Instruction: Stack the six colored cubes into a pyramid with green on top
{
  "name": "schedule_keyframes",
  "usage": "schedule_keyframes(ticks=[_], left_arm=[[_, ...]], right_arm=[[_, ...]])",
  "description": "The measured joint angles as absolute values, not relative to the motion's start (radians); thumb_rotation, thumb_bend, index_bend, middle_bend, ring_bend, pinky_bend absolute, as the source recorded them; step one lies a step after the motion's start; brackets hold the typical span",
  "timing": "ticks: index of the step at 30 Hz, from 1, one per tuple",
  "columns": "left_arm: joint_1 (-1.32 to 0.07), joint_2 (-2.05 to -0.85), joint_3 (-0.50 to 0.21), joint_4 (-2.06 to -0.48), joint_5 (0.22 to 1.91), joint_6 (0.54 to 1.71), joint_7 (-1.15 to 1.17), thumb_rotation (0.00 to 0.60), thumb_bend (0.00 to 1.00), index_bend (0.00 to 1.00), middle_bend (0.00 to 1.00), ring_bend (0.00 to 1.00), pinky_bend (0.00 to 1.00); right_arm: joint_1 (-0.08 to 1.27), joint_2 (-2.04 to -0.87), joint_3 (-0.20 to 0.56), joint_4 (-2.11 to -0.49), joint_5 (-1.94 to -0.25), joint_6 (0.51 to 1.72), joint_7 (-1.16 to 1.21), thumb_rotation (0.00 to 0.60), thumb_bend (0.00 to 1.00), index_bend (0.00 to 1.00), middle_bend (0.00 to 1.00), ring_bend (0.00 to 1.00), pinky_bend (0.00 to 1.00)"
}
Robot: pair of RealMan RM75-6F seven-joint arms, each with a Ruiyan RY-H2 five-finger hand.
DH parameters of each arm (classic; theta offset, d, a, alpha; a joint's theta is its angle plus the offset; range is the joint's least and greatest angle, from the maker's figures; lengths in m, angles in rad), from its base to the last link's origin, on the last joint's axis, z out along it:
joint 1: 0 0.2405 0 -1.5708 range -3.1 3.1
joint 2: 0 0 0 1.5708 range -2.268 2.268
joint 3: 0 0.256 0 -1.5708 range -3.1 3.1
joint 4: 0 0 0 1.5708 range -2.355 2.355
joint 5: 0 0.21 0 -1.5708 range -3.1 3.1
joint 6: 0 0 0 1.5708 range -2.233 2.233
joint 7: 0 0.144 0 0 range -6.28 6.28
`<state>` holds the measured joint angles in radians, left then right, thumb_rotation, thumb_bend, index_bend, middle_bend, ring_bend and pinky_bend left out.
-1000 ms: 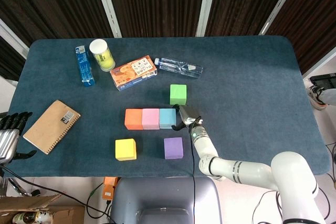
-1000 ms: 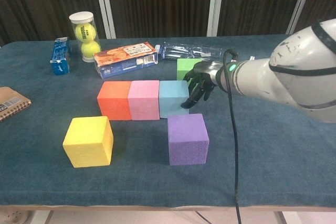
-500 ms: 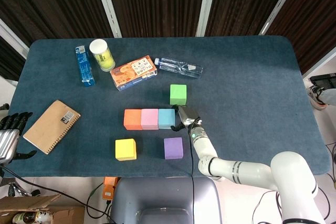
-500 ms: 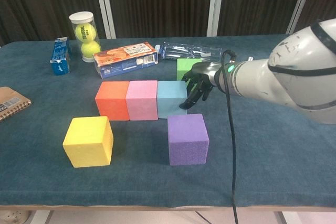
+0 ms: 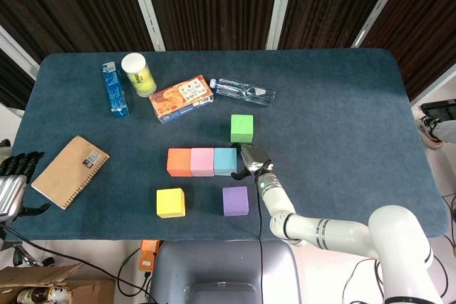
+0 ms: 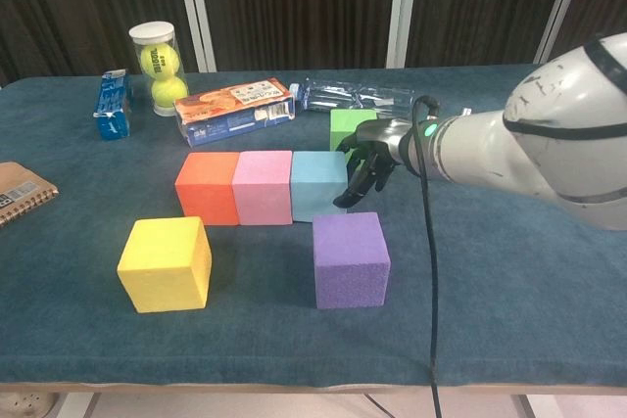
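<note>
Three cubes stand side by side in a row: orange (image 5: 178, 162) (image 6: 208, 187), pink (image 5: 202, 161) (image 6: 262, 186) and light blue (image 5: 225, 161) (image 6: 318, 184). My right hand (image 5: 251, 159) (image 6: 368, 162) touches the light blue cube's right face with its fingers pointing down and holds nothing. The green cube (image 5: 241, 128) (image 6: 346, 125) sits just behind that hand. In front of the row are the yellow cube (image 5: 170, 203) (image 6: 165, 263) and the purple cube (image 5: 235, 201) (image 6: 351, 259). My left hand (image 5: 16, 179) rests off the table's left edge with its fingers spread and empty.
A tan notebook (image 5: 70, 171) lies at the left. Along the back are a blue box (image 5: 114, 89), a tube of tennis balls (image 5: 138, 74), an orange snack box (image 5: 182, 98) and a lying water bottle (image 5: 243, 91).
The row of three cubes has slid slightly left with my right hand following against the light blue cube. The left hand has not moved.
</note>
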<state>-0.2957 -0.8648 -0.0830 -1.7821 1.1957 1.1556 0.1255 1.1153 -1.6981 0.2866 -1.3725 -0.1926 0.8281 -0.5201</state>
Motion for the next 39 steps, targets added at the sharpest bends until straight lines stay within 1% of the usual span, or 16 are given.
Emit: schedule_keyframes(ticks=[3, 7, 16, 20, 23, 26, 28, 31, 39], left_arm=[[-0.296, -0.865, -0.083, -1.783, 1.195, 1.156, 0.127, 0.6, 0.11, 0.09, 0.07, 0.03, 0.08], [-0.297, -0.866, -0.084, -1.785, 1.192, 1.155, 0.132, 0.6, 0.11, 0.09, 0.07, 0.03, 0.08], [-0.301, -0.87, -0.086, -1.791, 1.184, 1.156, 0.146, 0.6, 0.11, 0.09, 0.07, 0.03, 0.08], [-0.301, -0.868, -0.087, -1.795, 1.184, 1.158, 0.148, 0.6, 0.11, 0.09, 0.07, 0.03, 0.08], [-0.3, -0.864, -0.089, -1.798, 1.183, 1.162, 0.145, 0.6, 0.11, 0.09, 0.07, 0.03, 0.08], [-0.303, -0.863, -0.091, -1.797, 1.179, 1.157, 0.144, 0.6, 0.11, 0.09, 0.07, 0.03, 0.08], [-0.306, -0.864, -0.091, -1.797, 1.176, 1.151, 0.146, 0.6, 0.11, 0.09, 0.07, 0.03, 0.08], [-0.311, -0.868, -0.091, -1.799, 1.173, 1.147, 0.159, 0.6, 0.12, 0.09, 0.07, 0.03, 0.08], [-0.314, -0.872, -0.093, -1.811, 1.153, 1.154, 0.184, 0.6, 0.12, 0.09, 0.07, 0.03, 0.08]], right_arm=[[1.113, -1.686, 0.282, -1.385, -0.193, 0.827, -0.522, 0.6, 0.2, 0.07, 0.24, 0.12, 0.26], [1.109, -1.665, 0.276, -1.41, -0.194, 0.821, -0.521, 0.6, 0.2, 0.01, 0.22, 0.1, 0.25], [1.083, -1.588, 0.256, -1.497, -0.236, 0.844, -0.511, 0.6, 0.2, 0.0, 0.18, 0.06, 0.21], [1.059, -1.532, 0.237, -1.554, -0.277, 0.864, -0.508, 0.6, 0.2, 0.0, 0.13, 0.0, 0.15], [1.035, -1.478, 0.21, -1.606, -0.322, 0.885, -0.509, 0.6, 0.2, 0.05, 0.07, 0.0, 0.1], [1.007, -1.426, 0.177, -1.65, -0.373, 0.904, -0.511, 0.6, 0.21, 0.13, 0.02, 0.0, 0.05], [0.992, -1.402, 0.152, -1.666, -0.396, 0.908, -0.513, 0.6, 0.25, 0.18, 0.0, 0.0, 0.01], [0.988, -1.396, 0.141, -1.661, -0.401, 0.885, -0.511, 0.6, 0.3, 0.2, 0.0, 0.0, 0.0], [1.012, -1.457, 0.146, -1.57, -0.392, 0.803, -0.481, 0.6, 0.32, 0.19, 0.0, 0.0, 0.0]])
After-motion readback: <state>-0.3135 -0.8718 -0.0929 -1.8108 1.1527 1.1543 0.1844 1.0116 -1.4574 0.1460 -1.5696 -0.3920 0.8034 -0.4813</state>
